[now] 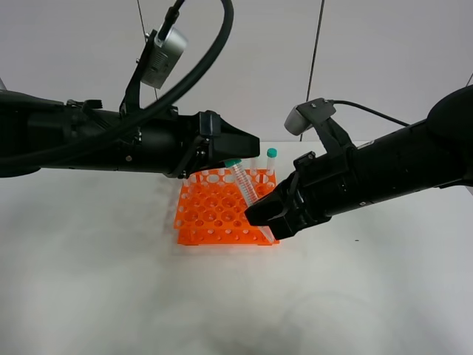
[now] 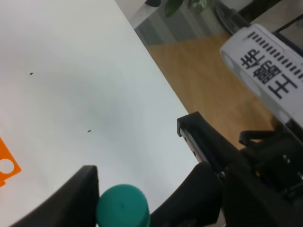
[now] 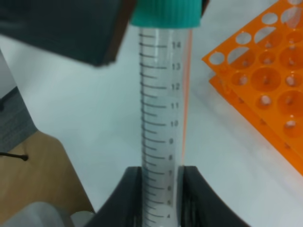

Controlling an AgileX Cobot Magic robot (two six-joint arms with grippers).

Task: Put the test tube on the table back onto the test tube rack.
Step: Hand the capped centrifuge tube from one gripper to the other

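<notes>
The right gripper [image 1: 264, 220] clamps the tube [image 1: 244, 185] by its lower half, tilted over the rack's [image 1: 211, 218] right edge. The left gripper [image 1: 236, 155] gapes around the cap [image 2: 123, 205], gripping nothing. Should the right let go first, the tube could fall beside the rack.

A lab-like test room; a plain white counter [image 1: 111, 296] carries an orange test tube rack [image 1: 214, 214]; a graduated test tube [image 3: 163, 118]; white panelled wall [image 1: 384, 59]; wood floor [image 2: 208, 80]; leafy plant [image 2: 189, 4].
</notes>
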